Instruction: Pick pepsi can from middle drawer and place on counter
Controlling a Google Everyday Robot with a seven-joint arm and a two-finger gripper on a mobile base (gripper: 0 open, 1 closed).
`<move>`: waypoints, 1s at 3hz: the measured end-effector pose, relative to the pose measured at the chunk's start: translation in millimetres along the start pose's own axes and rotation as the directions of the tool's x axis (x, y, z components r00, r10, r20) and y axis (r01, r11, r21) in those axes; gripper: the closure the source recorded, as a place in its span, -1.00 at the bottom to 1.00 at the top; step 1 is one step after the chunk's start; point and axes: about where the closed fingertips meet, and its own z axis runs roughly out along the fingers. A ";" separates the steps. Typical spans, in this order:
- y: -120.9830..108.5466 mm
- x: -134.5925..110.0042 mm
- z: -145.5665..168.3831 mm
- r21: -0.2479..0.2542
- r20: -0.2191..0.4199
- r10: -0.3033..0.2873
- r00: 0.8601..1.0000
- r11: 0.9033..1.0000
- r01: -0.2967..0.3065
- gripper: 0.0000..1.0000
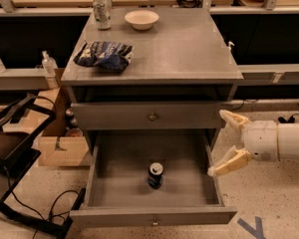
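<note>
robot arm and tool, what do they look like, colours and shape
The tool, just right of the open middle drawer, has two tapered fingers in a pale tan-yellow, spread in a V. They join a smooth, white, rounded wrist housing that runs into a white cylindrical arm leaving the right edge. No cables, markings or covers show on it.

White arm (289, 142) extends level from right edge of view. Gripper (217, 143) at right-centre, pointing left. Two tan fingers (230, 162) spread wide apart, one above other.
</note>
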 end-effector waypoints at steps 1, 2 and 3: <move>9.1 7.2 30.6 -0.047 0.034 -0.001 0.999 0.999 0.003 -1.00; 20.5 31.9 89.5 -0.116 0.111 -0.004 0.994 0.993 0.018 -1.00; 20.5 70.9 140.4 -0.171 0.168 -0.034 0.985 0.983 0.063 -1.00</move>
